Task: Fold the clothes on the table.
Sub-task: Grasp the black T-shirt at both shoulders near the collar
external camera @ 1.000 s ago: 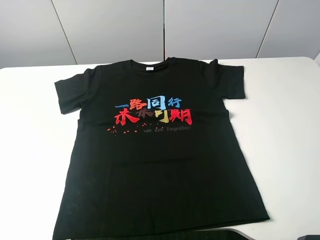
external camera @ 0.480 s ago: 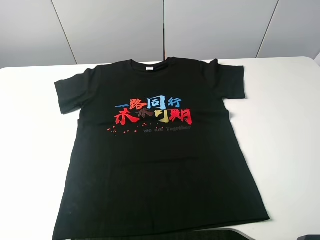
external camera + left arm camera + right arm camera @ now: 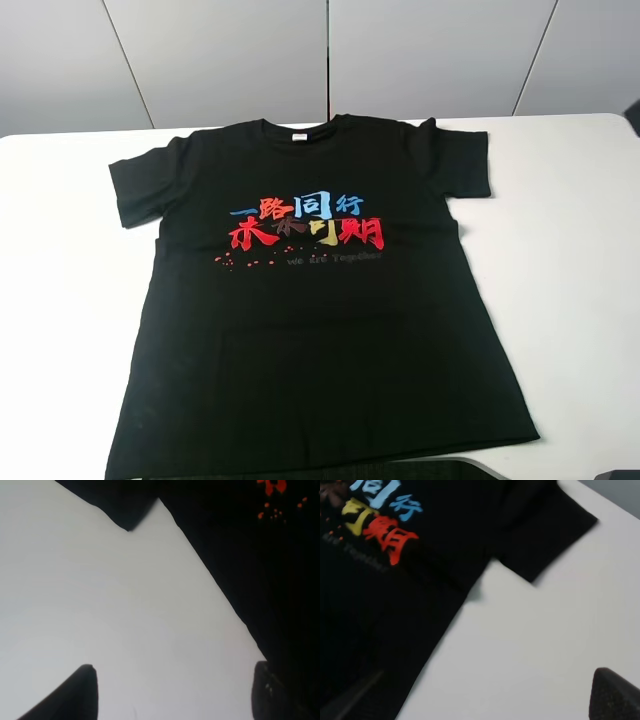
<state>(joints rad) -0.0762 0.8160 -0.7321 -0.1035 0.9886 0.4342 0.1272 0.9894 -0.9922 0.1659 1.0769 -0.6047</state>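
The black T-shirt [image 3: 320,300] lies flat and face up on the white table [image 3: 570,250], collar at the far side, with red, blue and yellow characters on the chest. My left gripper [image 3: 175,695] is open and empty. It hovers over bare table beside the shirt's left side edge [image 3: 260,580], below the left sleeve [image 3: 120,505]. My right gripper [image 3: 480,700] is open and empty. It hovers at the shirt's right side edge [image 3: 420,595], with one fingertip [image 3: 615,695] over bare table near the right sleeve [image 3: 545,540].
Grey wall panels [image 3: 330,50] stand behind the table. A dark part [image 3: 634,116] shows at the right edge of the high view by the table's far right corner. Dark shapes [image 3: 440,468] sit at the bottom edge.
A dark part has come into the high view at its right edge. The shirt has not moved.
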